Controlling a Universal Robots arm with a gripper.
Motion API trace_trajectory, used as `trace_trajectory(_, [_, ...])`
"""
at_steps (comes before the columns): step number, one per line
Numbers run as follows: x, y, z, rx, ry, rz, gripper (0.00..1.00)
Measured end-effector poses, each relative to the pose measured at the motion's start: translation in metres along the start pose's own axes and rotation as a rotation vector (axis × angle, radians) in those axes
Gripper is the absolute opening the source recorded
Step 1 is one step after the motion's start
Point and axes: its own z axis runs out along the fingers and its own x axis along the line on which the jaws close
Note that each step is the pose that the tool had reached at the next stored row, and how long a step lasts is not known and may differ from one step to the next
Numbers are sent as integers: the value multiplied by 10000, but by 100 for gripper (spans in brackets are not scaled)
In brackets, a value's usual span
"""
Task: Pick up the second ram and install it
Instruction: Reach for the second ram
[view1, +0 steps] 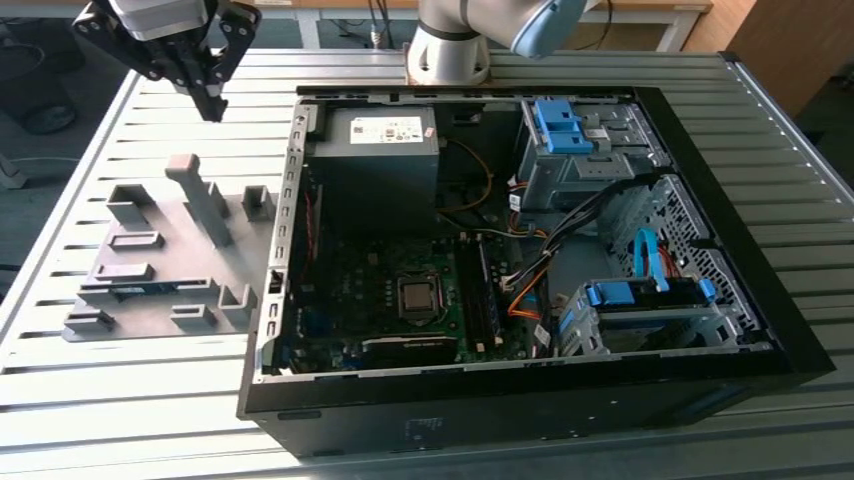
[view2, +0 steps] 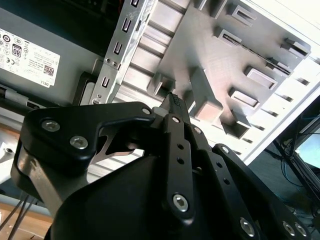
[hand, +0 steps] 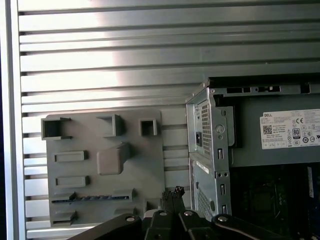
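The second ram (view1: 139, 288) is a thin blue stick standing on its long edge in a holder near the front of the grey fixture plate (view1: 200, 270), left of the computer case in the exterior view. The first wrist view shows it as a dark strip with small chips (hand: 92, 198). My gripper (view1: 210, 108) hangs high above the back right part of the plate, near the case, well away from the ram. Its fingers are shut together with nothing between them, as both wrist views show (view2: 174, 100) (hand: 175, 192).
An open computer case (view1: 747, 260) lies on the slatted metal table (view1: 120, 420), with the motherboard (view1: 400, 290), its memory slots (view1: 487, 290) and power supply (view1: 380, 150) exposed. Grey blocks, one tall post (view1: 200, 200), stand on the fixture plate. The arm's base (view1: 447, 50) is behind the case.
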Motion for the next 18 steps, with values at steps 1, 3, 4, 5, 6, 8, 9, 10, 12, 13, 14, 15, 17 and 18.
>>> trace_trajectory(1, [5,0,0,0,0,1,11])
trace_trajectory(3, [16,-1,0,1,1,1,11])
trace_trajectory(4, [21,-2,0,1,1,0,11])
trace_trajectory(5, [26,-2,0,0,0,1,11])
trace_trajectory(6, [31,-2,0,0,0,0,11])
trace_trajectory(8, [41,-3,0,0,0,1,11])
trace_trajectory(9, [46,-4,0,0,0,1,11])
trace_trajectory(10, [51,-4,0,1,1,1,11])
trace_trajectory(12, [62,-5,0,0,0,0,11])
trace_trajectory(13, [68,-5,0,1,0,0,11])
trace_trajectory(14, [72,-5,0,0,0,1,11])
trace_trajectory(15, [77,-6,1,0,0,0,11])
trace_trajectory(17, [85,-6,0,1,1,0,11])
trace_trajectory(18, [89,-7,0,1,0,0,11])
